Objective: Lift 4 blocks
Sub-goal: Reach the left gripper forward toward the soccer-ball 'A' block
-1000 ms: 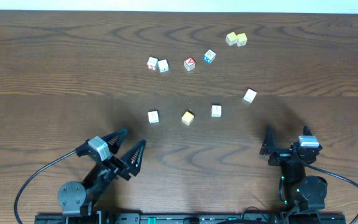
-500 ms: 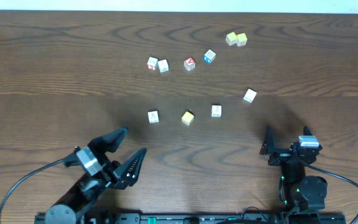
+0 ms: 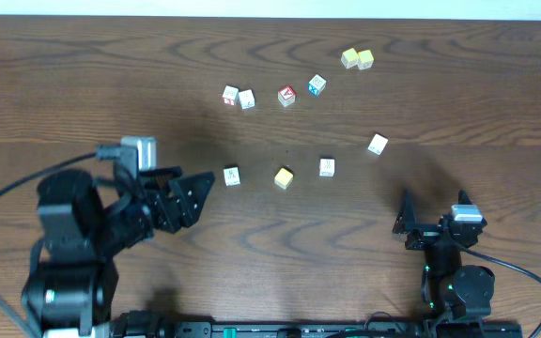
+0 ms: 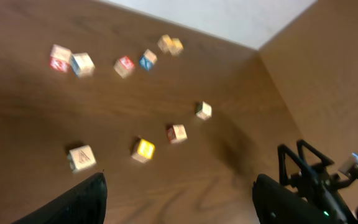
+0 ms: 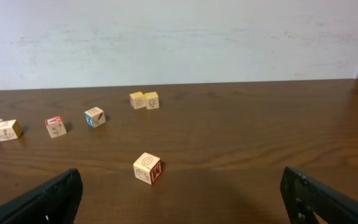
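Four small letter cubes lie across the middle of the table: a whitish one (image 3: 231, 176) (image 4: 81, 157), a yellow-topped one (image 3: 284, 177) (image 4: 143, 149), a whitish one (image 3: 327, 167) (image 4: 177, 132) and a whitish one further right (image 3: 377, 144) (image 4: 203, 110) (image 5: 147, 168). My left gripper (image 3: 198, 194) (image 4: 179, 205) hangs open just left of the leftmost cube, above the table, holding nothing. Near the front edge at the right, my right gripper (image 3: 434, 208) (image 5: 179, 199) stands open and empty, with the rightmost cube ahead of it.
Further back lie a touching pair of whitish cubes (image 3: 238, 97) (image 5: 2, 129), a red-faced cube (image 3: 286, 95) (image 5: 55, 126), a blue-faced cube (image 3: 316, 84) (image 5: 94, 116) and a pale yellow pair (image 3: 356, 58) (image 5: 144, 100). A white wall (image 5: 179, 37) backs the table.
My left arm has risen and swung forward, bringing its open gripper up to the left end of the cube row. The right arm and all the cubes have stayed put.
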Tool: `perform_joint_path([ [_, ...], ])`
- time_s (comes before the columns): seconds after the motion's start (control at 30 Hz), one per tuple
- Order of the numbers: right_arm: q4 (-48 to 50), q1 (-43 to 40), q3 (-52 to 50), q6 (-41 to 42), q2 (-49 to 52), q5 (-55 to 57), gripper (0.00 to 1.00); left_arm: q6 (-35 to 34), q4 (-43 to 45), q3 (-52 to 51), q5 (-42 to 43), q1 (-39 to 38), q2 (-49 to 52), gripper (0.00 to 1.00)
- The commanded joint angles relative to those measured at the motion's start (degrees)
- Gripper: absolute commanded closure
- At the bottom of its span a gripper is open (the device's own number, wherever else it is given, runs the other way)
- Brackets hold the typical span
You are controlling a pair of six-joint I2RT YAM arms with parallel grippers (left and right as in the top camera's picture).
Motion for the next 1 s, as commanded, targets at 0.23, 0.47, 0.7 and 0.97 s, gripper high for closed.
perform_joint_path([
  [0.23,-0.26,-0.66,-0.04,-0.68,-0.28,0.35,0.01,0.33,-9.18,5.22,-11.52,-4.63,9.07,0.25],
  [0.47,-0.26,-0.66,-0.04,-0.68,-0.28,0.35,0.01,-2.47,-26.27,17.05,-29.35,-13.35,23.43,0.09],
  [0.7,-0.26,-0.66,-0.04,-0.68,-0.31,0.35,0.01,-8.41,-22.32,17.31,-29.42,-15.72,31.23,0.08],
  [0.97,-0.26,-0.66,-0.04,-0.68,-0.28,0.35,0.01,-10.45,-19.54,17.25,-29.42,-15.72,40.02,0.06],
])
